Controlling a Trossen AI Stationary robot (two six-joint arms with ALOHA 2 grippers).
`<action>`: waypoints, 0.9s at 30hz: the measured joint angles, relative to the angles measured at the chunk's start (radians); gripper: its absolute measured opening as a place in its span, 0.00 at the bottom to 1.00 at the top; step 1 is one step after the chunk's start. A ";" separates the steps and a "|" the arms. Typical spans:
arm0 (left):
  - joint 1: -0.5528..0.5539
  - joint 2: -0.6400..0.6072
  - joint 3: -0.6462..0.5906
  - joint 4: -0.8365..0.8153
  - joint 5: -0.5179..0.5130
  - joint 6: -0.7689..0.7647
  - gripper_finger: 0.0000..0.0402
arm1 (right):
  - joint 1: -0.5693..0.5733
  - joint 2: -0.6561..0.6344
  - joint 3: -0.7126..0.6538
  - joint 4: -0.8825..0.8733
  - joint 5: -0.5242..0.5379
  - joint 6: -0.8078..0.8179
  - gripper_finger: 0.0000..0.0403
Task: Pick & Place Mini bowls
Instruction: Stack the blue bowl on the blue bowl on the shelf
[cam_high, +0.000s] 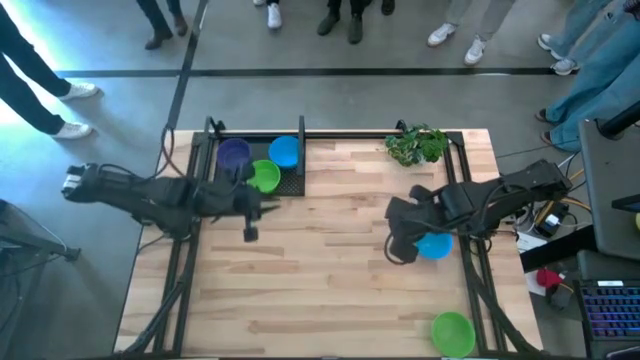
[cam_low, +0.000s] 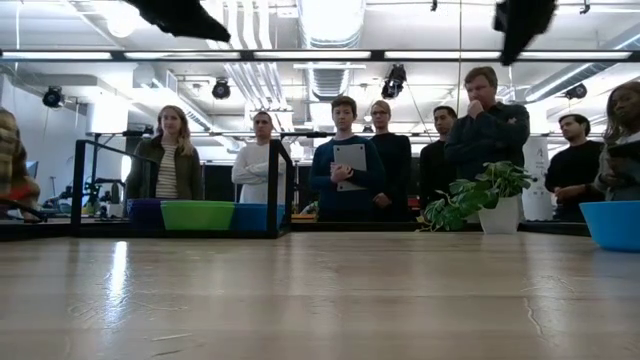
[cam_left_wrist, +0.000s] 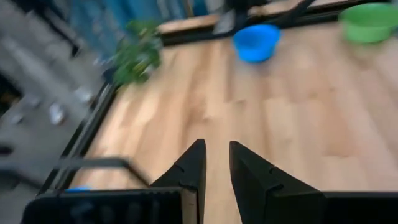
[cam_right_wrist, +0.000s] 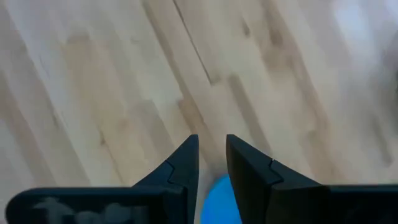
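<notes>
Right claw (cam_right_wrist: 211, 163): above the bench's (cam_high: 330, 270) right side, fingers parted by a narrow gap, nothing between them; whether it grips cannot be told.
Blue bowl (cam_high: 436, 245): on the bench directly beneath the right claw, its rim showing just behind the fingertips.
Left claw (cam_left_wrist: 216, 163): beside the rack, fingers slightly apart, empty.
Rack (cam_high: 300, 150): holds purple bowl (cam_high: 234, 152), green bowl (cam_high: 265, 176), second blue bowl (cam_high: 284, 151).
Lone green bowl (cam_high: 452, 331): near right corner.
</notes>
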 joint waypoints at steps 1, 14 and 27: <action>-0.024 0.000 -0.018 0.034 0.000 0.006 0.16 | 0.005 0.000 -0.011 -0.011 -0.005 0.038 0.19; -0.111 0.004 -0.123 0.251 -0.008 0.055 0.16 | 0.032 0.000 -0.157 -0.086 -0.061 0.417 0.27; -0.111 0.004 -0.120 0.276 -0.007 0.087 0.16 | 0.032 0.000 -0.419 0.161 -0.208 0.492 0.35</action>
